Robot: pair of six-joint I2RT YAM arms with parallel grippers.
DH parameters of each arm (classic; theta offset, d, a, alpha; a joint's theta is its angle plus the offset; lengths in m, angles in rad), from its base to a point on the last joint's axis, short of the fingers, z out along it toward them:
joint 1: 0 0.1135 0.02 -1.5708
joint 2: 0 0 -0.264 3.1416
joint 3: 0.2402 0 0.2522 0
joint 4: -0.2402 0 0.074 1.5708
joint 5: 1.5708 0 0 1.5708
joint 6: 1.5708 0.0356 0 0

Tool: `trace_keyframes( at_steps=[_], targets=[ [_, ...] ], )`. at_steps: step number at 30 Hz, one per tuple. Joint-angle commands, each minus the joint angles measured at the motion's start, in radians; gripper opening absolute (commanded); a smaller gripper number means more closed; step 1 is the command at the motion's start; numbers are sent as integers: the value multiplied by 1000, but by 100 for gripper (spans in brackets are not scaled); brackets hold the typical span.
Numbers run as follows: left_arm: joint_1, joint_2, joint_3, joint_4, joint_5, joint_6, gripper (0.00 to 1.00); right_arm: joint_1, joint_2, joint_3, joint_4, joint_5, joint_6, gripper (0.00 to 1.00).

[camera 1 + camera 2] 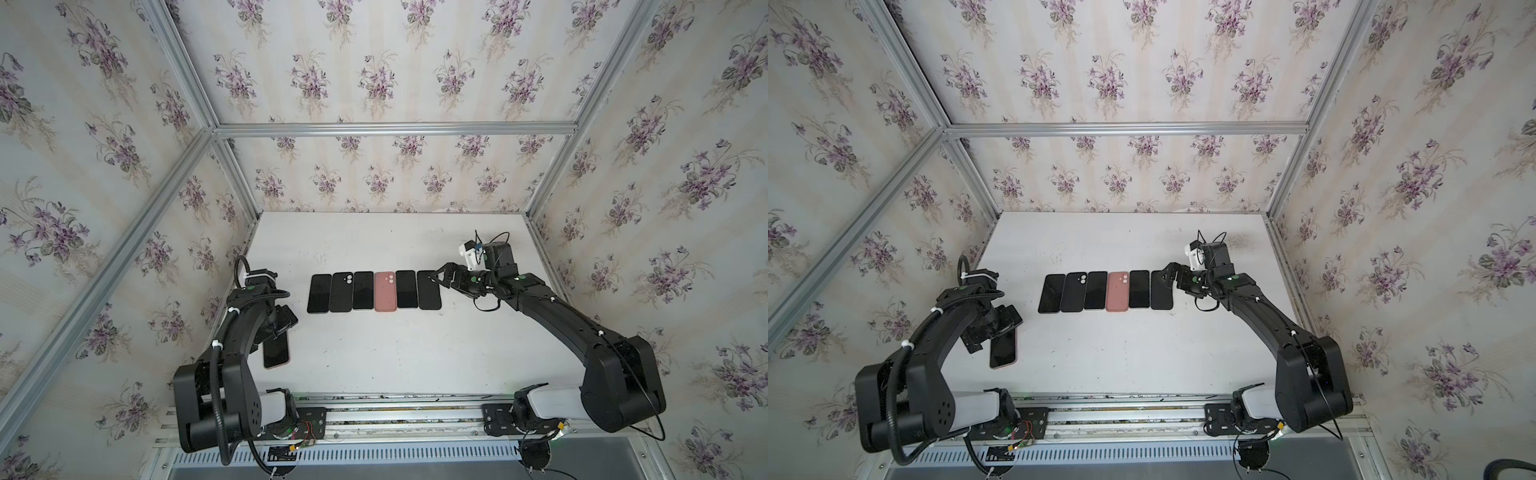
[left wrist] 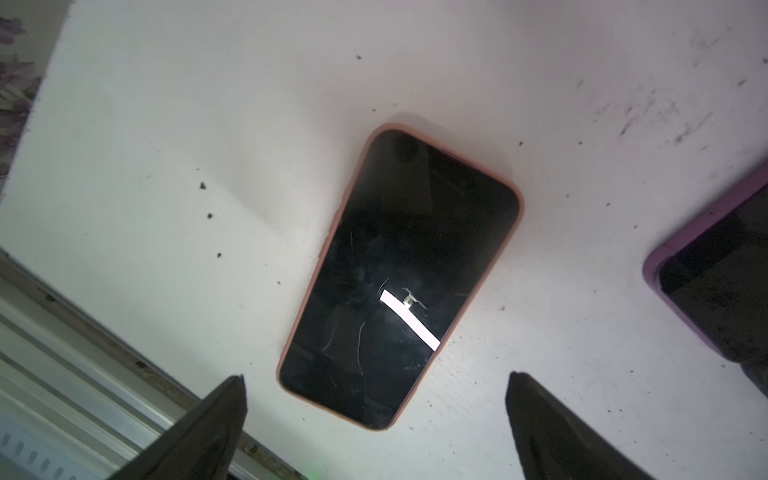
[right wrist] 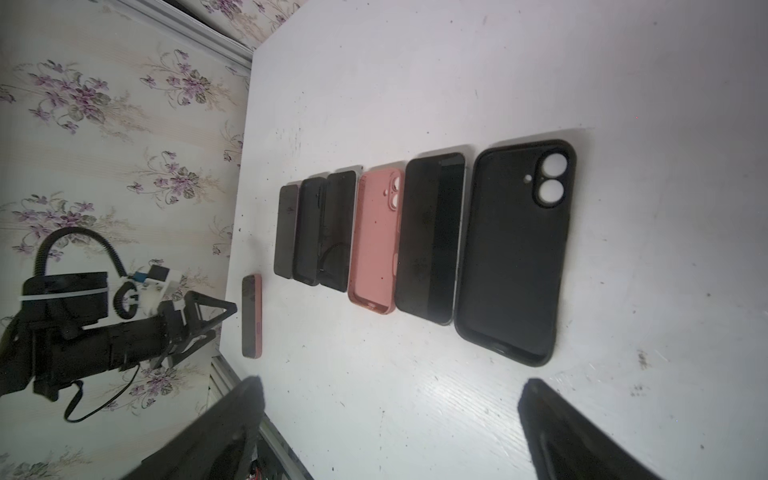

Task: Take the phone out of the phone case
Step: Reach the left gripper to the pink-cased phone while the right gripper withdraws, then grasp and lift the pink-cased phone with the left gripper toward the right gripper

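Observation:
A phone [image 2: 399, 266] with a dark screen lies face up in a salmon-pink phone case [image 2: 519, 205], near the table's front left in both top views [image 1: 276, 353] [image 1: 1003, 351]. My left gripper [image 2: 376, 376] hangs open just above it and touches nothing. It covers the phone's far end in both top views [image 1: 283, 321] [image 1: 1007, 322]. My right gripper [image 3: 390, 381] is open and empty, just to the right of an empty black case [image 3: 515, 253] that ends a row [image 1: 438, 279] [image 1: 1165, 276].
A row across mid-table runs from the left: bare phone [image 1: 319, 293], black case [image 1: 341, 292], phone [image 1: 363, 290], empty pink case [image 1: 385, 291], phone [image 1: 407, 289], black case [image 1: 429, 293]. A purple-edged phone [image 2: 715, 270] shows in the left wrist view. Papered walls enclose the table; a metal rail [image 1: 395, 409] runs along the front.

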Motion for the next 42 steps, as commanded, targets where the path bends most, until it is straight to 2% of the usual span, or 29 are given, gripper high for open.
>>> trace_keyframes(
  at_steps=[1,8,16,26,42],
  targets=[
    [4,65,22,13,29,70,100,1,11,37,48,-23,33,100],
    [40,178,9,60,31,134,100,1,31,40,105,-31,78,100],
    [66,289,20,114,91,172,100,1,68,51,134,-22,121,100],
    [122,311,54,120,127,222,99,2,103,108,131,-5,140,100],
    [179,306,75,124,184,258,78,23,150,175,118,13,154,99]
  ],
)
